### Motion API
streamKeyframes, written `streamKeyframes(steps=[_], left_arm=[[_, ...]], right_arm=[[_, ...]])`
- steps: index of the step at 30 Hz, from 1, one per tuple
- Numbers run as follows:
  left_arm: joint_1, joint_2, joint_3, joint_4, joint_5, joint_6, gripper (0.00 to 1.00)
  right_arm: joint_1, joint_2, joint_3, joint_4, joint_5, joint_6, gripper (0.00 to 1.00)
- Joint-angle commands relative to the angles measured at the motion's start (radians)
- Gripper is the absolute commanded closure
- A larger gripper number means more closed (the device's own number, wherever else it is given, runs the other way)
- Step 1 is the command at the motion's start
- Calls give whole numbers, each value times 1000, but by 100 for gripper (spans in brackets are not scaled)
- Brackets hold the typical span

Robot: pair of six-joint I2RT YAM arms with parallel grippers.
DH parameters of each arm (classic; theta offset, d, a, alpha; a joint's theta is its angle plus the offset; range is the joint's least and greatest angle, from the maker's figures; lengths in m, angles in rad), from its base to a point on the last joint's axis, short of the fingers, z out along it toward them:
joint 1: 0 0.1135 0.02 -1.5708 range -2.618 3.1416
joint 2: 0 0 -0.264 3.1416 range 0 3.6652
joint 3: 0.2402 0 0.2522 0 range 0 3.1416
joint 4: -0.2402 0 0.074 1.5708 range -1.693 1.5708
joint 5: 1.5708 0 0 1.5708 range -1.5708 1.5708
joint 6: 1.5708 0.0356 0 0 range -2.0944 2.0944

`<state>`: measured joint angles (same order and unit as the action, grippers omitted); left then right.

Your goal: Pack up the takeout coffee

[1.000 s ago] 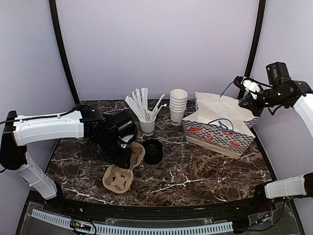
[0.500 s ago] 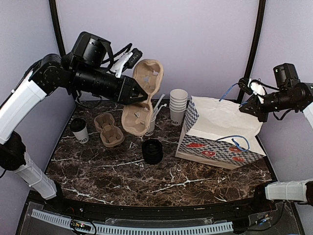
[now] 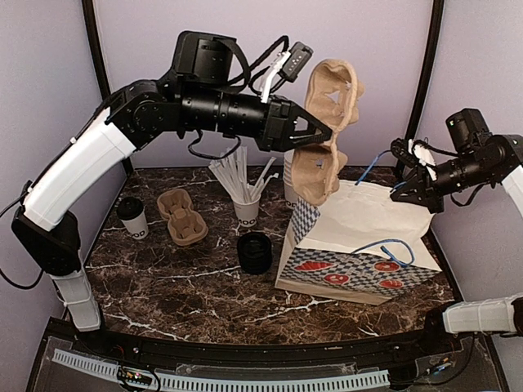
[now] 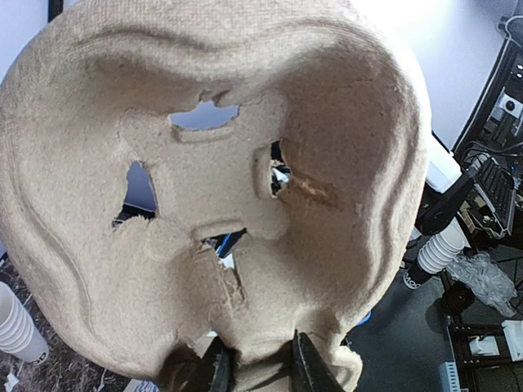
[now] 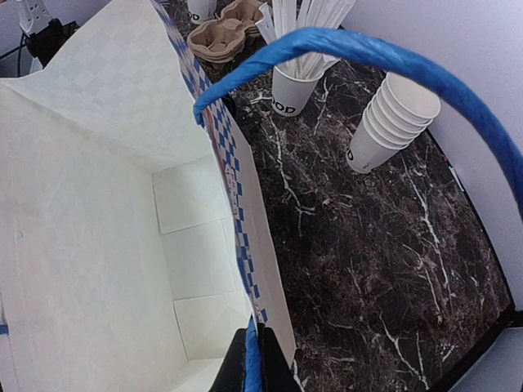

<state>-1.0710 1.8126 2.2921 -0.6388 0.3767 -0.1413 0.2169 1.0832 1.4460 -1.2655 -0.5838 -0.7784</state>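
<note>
The takeout coffee [image 3: 133,218], a white paper cup with a black lid, stands at the table's left edge, far from both grippers. My left gripper [image 3: 320,135] is high in the air, shut on the rim of a brown pulp cup carrier [image 3: 329,122]. The carrier hangs over the open mouth of the checked paper bag [image 3: 351,245] and fills the left wrist view [image 4: 245,188], where the gripper [image 4: 260,371] pinches its edge. My right gripper [image 3: 409,167] is shut on the bag's blue handle [image 5: 343,45] and holds the bag open; its interior [image 5: 90,245] is empty.
A second pulp carrier [image 3: 181,216] lies beside the coffee. A cup of white straws [image 3: 245,208] stands at the back centre. A black round object [image 3: 256,251] sits left of the bag. A stack of white cups [image 5: 384,122] stands behind the bag.
My left arm has swung the pulp carrier up and to the right, from over the straws to above the bag. The bag now stands more upright, its base further left.
</note>
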Motion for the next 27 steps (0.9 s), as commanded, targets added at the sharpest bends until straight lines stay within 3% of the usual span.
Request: streamKeyframes(steps=[1,8,14,22,27], left_arm=[[-44,38,61,83,84,48,75],[-121,131,94,85,79,107,75],[-165,163,94,-3,13,191,75],[-165,180,78,-143,-93,275,77],[-165,213,78,-208,-136,330,77]], right_arm=[[41,23,0,-42,-29,-17,100],[160,72,-22,-3,16,63,100],[171,84,18,40,25,76,98],[171,84,54,55,77,77,60],[165,61,82,47,117,76,48]])
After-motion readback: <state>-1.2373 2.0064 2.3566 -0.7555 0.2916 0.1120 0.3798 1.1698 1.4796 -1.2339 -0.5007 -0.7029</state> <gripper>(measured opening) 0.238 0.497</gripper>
